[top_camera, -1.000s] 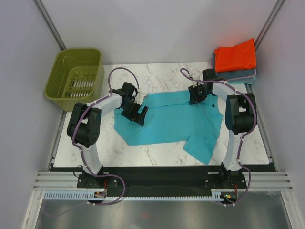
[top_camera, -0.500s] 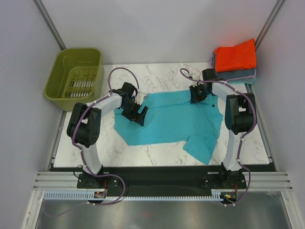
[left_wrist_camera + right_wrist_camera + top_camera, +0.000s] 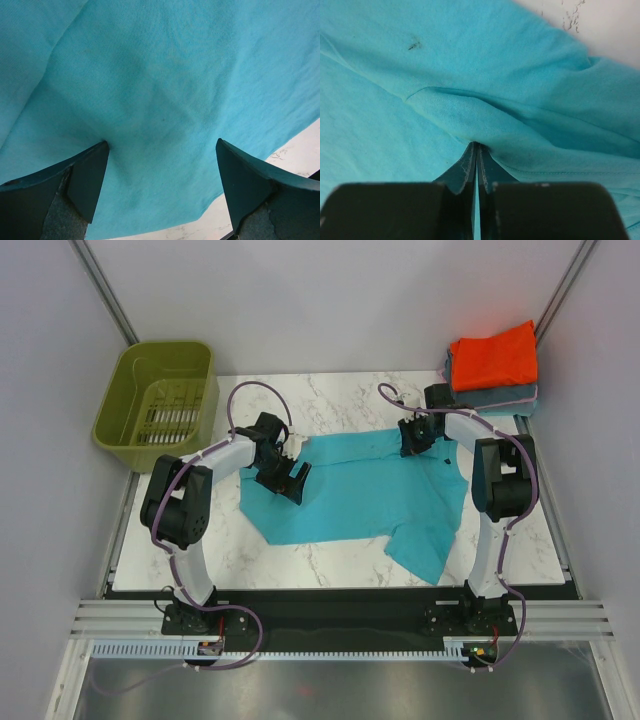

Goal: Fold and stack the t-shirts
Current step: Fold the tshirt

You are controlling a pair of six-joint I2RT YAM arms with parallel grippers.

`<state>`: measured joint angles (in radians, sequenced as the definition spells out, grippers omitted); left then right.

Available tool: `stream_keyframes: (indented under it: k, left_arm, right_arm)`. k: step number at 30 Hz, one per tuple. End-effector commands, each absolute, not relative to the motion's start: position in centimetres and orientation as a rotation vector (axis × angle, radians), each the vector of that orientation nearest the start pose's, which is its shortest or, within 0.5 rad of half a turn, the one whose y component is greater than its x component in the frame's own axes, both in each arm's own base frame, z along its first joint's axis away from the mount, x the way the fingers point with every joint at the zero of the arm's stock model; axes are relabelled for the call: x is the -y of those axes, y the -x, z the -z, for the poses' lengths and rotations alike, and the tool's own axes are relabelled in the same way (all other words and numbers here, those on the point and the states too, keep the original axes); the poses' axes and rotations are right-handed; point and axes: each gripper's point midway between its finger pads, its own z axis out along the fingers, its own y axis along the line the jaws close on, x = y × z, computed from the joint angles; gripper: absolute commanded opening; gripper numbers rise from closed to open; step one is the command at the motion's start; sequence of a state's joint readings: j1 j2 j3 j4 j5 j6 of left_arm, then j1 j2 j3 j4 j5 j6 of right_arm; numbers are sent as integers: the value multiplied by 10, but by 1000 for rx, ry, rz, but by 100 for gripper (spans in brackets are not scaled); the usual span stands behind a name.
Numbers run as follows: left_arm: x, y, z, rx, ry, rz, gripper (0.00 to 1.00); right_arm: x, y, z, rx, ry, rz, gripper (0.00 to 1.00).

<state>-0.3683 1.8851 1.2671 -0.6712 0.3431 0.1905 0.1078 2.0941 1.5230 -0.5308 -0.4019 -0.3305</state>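
Note:
A teal t-shirt [image 3: 360,495] lies spread across the marble table, one sleeve trailing toward the front right. My left gripper [image 3: 290,480] stands open on the shirt's left part; in the left wrist view its fingers [image 3: 85,175] press down wide apart on flat teal cloth [image 3: 165,90] near its edge. My right gripper [image 3: 410,445] is at the shirt's back right edge. The right wrist view shows it [image 3: 477,146] shut on a raised fold of the teal cloth [image 3: 470,60]. A folded orange-red t-shirt [image 3: 493,357] rests on a folded grey-blue one [image 3: 500,397] at the back right corner.
An olive-green plastic basket [image 3: 160,390] stands off the table's back left corner. Bare marble [image 3: 330,560] shows in front of the shirt and behind it. The enclosure walls rise close on both sides.
The right gripper's jaws have closed on the fold of teal cloth. Neither arm has shifted noticeably, and the left gripper has stayed open.

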Motion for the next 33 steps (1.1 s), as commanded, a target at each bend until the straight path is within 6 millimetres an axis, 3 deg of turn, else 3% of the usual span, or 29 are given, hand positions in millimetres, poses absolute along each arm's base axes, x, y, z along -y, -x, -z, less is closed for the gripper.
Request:
stream_keyframes:
  k: [1, 6, 10, 17, 22, 25, 26, 33]
  left_arm:
    - [187, -322, -25, -2714, -832, 554, 96]
    - [187, -323, -25, -2712, -834, 552, 96]
    - [188, -325, -27, -2704, -831, 552, 96]
    - [190, -327, -32, -2687, -823, 559, 96]
    - [189, -325, -32, -2682, -824, 563, 96]
    - [190, -325, -32, -2680, -822, 565, 96]
    - [190, -325, -32, -2680, -824, 568, 96]
    - [190, -324, -29, -2691, -825, 571, 96]
  right_arm:
    - [-109, -460, -34, -2473, 704, -454, 5]
    - [-107, -460, -40, -2465, 707, -438, 0]
    - [-107, -459, -61, -2439, 711, -428, 0]
    - [-114, -437, -94, -2418, 706, -464, 0]
    - [-121, -411, -87, -2448, 724, -491, 0]
    - [-121, -402, -80, -2468, 724, -493, 16]
    - [-121, -402, -77, -2470, 726, -491, 24]
    - [-115, -429, -61, -2478, 730, -411, 29]
